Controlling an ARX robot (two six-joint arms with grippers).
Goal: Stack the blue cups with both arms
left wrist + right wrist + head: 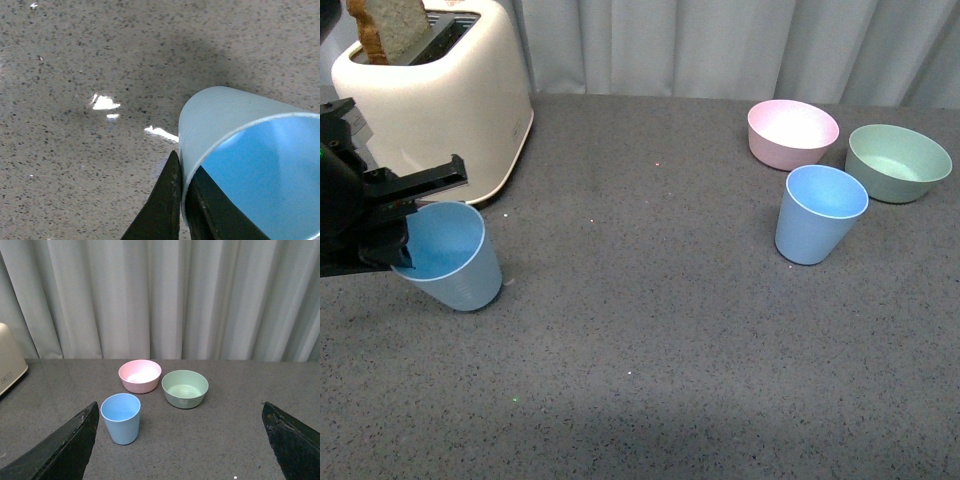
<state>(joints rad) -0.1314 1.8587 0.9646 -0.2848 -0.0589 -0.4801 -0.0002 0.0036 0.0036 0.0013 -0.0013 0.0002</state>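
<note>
One light blue cup [455, 258] leans tilted at the left of the grey table, its rim pinched by my left gripper [400, 250]. In the left wrist view the cup's wall [220, 115] sits between the two black fingers [167, 200], one outside and one inside. The other blue cup [818, 213] stands upright at the right, in front of the bowls. The right wrist view shows that cup [121, 417] ahead of my right gripper [180, 440], which is open wide and well short of it. The right arm is out of the front view.
A pink bowl [792, 132] and a green bowl [898, 161] stand just behind the right cup. A cream toaster [440, 95] holding a slice of bread [388, 28] stands at the back left, close behind my left arm. A grey curtain hangs behind the table.
</note>
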